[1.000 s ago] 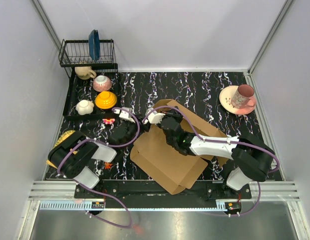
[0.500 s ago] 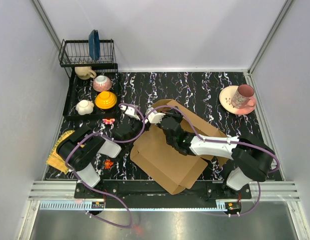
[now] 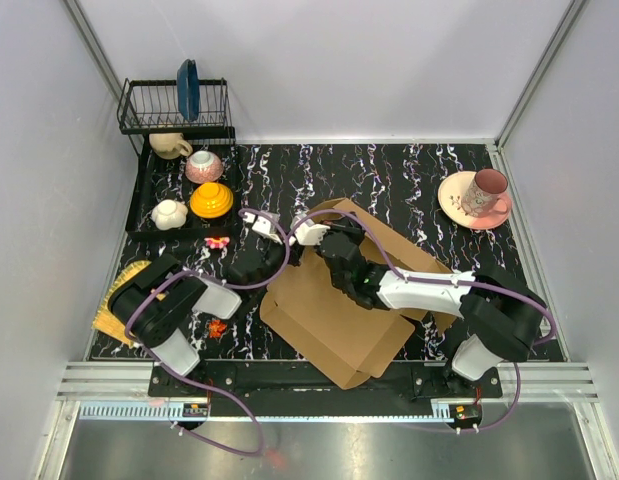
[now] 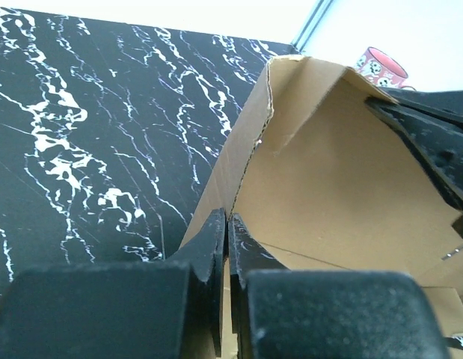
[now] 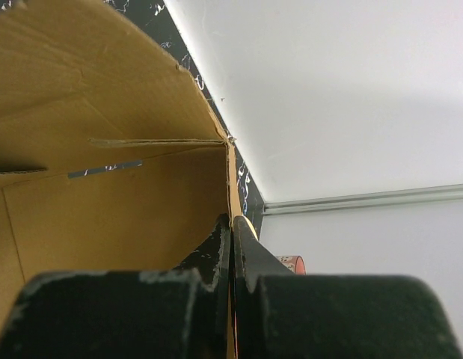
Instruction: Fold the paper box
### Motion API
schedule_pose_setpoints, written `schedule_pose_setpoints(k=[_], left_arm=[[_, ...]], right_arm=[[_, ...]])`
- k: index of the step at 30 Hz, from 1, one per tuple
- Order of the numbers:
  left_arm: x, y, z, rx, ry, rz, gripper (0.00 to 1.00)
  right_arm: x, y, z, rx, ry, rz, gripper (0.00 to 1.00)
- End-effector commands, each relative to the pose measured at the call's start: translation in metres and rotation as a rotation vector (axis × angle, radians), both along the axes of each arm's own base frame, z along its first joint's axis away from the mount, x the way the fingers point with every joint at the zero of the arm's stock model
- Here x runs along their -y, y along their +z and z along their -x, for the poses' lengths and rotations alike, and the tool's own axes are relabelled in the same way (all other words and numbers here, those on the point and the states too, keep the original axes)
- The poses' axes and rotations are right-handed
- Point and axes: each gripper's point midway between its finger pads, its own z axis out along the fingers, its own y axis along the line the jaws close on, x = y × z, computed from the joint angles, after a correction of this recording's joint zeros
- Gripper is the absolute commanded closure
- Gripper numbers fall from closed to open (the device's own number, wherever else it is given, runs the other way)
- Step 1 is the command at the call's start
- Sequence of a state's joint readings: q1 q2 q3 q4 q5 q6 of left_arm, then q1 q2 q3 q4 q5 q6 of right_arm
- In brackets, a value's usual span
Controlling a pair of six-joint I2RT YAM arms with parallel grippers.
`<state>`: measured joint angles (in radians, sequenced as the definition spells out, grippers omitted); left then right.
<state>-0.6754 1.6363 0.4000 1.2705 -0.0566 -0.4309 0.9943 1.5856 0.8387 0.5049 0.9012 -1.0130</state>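
Observation:
The paper box (image 3: 329, 320) is a brown cardboard sheet, partly folded, lying in the middle of the black marbled table. Its far-left flaps stand raised. My left gripper (image 3: 285, 260) reaches in from the left. In the left wrist view it (image 4: 227, 222) is shut on the thin edge of a raised flap of the box (image 4: 328, 164). My right arm lies across the box from the right. My right gripper (image 3: 326, 240) is at the raised far-left corner. In the right wrist view it (image 5: 232, 224) is shut on the edge of a standing wall of the box (image 5: 119, 202).
A black wire dish rack (image 3: 149, 105) with a blue plate (image 3: 187, 88) stands at the back left. In front of it are cups and an orange bowl (image 3: 210, 200). A pink mug (image 3: 486, 190) on a saucer sits back right. A yellow item (image 3: 117, 292) lies by the left edge.
My left gripper has moved right to the box's left flap and closed from open onto its edge. The right arm and the box have hardly moved.

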Motion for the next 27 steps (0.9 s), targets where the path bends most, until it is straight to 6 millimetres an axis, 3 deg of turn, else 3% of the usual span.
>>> schedule_pose_setpoints(k=[1,10,15,21,27], left_arm=[[0.005,0.108,0.026,0.309,-0.059,0.282,1.0],[0.028,0.092,0.04,0.25,-0.109,0.286,1.0],[0.041,0.085,0.035,0.228,-0.109,0.29,0.97],[0.053,0.081,0.033,0.213,-0.127,0.297,0.79],[0.047,0.079,0.036,0.224,-0.112,0.275,0.58]], right_arm=[[-0.008,-0.012,-0.001,-0.031,0.016,-0.04,1.0],[-0.007,-0.013,0.0,-0.035,0.013,-0.049,1.0],[-0.008,-0.014,0.001,-0.041,0.013,-0.053,1.0],[-0.006,-0.013,0.003,-0.042,0.015,-0.053,1.0],[-0.004,-0.011,0.005,-0.041,0.015,-0.055,1.0]])
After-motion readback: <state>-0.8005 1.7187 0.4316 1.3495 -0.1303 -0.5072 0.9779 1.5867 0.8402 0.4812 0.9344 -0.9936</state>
